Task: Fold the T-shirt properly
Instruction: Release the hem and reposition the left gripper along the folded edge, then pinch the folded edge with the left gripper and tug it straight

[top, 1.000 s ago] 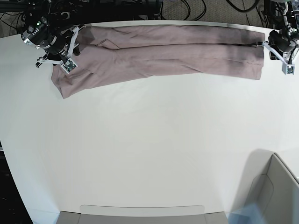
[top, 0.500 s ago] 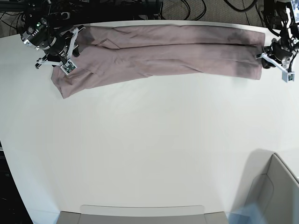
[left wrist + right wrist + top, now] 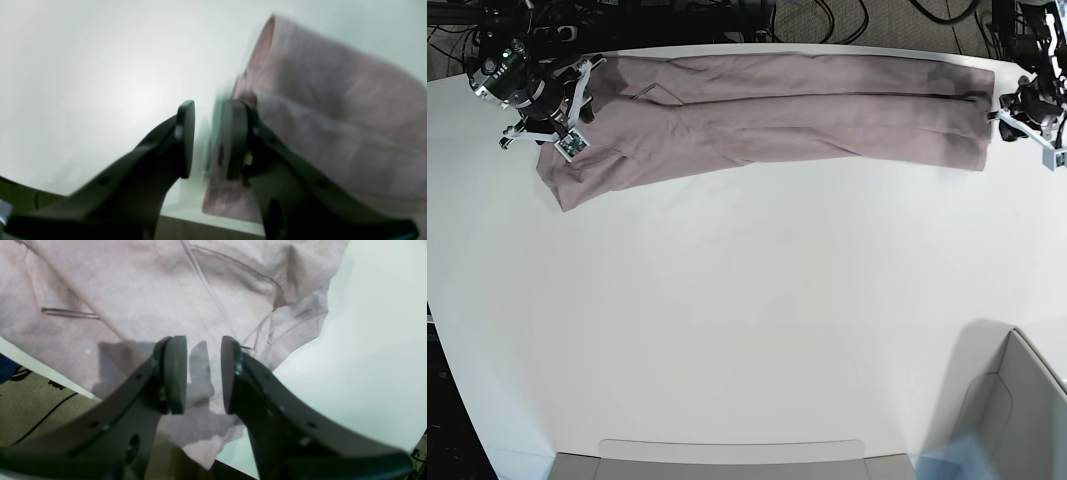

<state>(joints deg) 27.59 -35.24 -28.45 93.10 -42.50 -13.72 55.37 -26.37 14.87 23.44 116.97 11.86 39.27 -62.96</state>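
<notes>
The T-shirt (image 3: 767,110) lies folded into a long narrow band along the far edge of the white table (image 3: 747,300), stretching nearly from one arm to the other. The left gripper (image 3: 208,140) stands just beside the band's end, its jaws spread with nothing between them. The right gripper (image 3: 198,373) hovers over the opposite end, jaws parted and empty. A grey bin (image 3: 1017,400) sits at the near corner; cables (image 3: 847,15) run behind the table.

White table (image 3: 747,300) bears the folded T-shirt (image 3: 767,110)
</notes>
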